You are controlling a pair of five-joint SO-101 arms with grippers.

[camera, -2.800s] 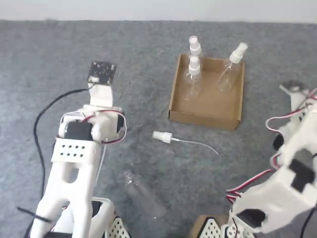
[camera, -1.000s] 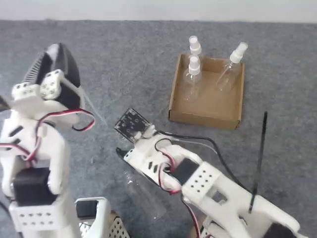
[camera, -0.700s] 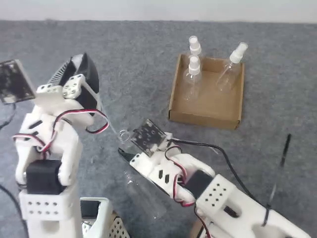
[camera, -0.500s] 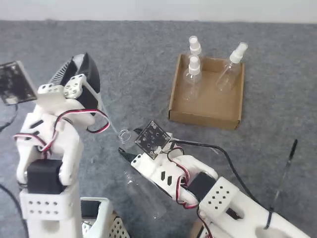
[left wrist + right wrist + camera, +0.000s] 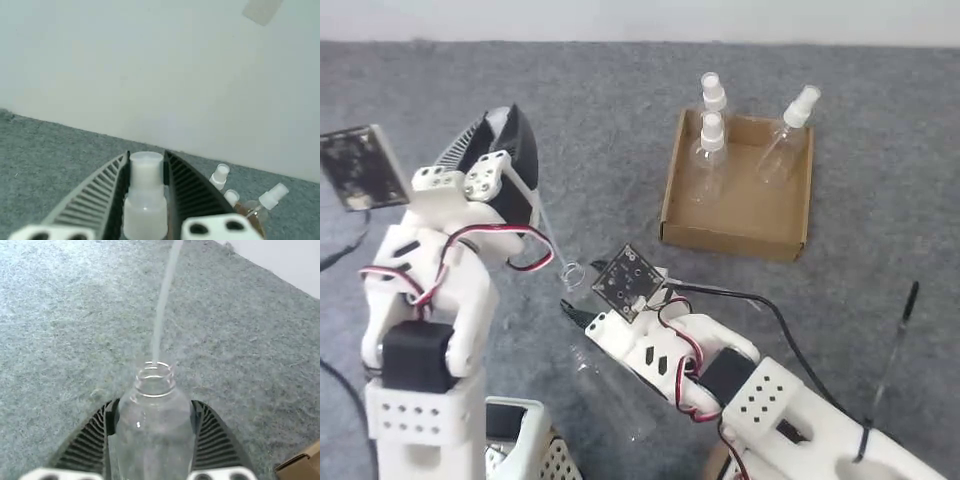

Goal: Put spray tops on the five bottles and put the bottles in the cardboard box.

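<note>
My left gripper [image 5: 506, 125] is raised over the left of the carpet, shut on a white spray top [image 5: 145, 197]. The top's thin tube [image 5: 552, 242] slants down to the mouth of a clear bottle [image 5: 605, 385]. My right gripper [image 5: 582, 322], low at the front centre, is shut on that bottle [image 5: 152, 425] and holds it tilted, neck toward the left arm. The tube's tip [image 5: 159, 347] sits at the open neck. The cardboard box [image 5: 790, 232] lies at the back right with three topped bottles [image 5: 708, 150] in it.
Grey carpet covers the table, with open floor between the arms and the box. The box's near wall [image 5: 730, 240] stands just behind the right arm's cable [image 5: 760, 305]. The arm bases [image 5: 515, 440] fill the front edge. A pale wall [image 5: 150, 65] rises behind.
The spray top and the bottle in my grippers are now each lifted higher. Over the last half second the left gripper shifted slightly right, keeping the tube at the bottle's mouth.
</note>
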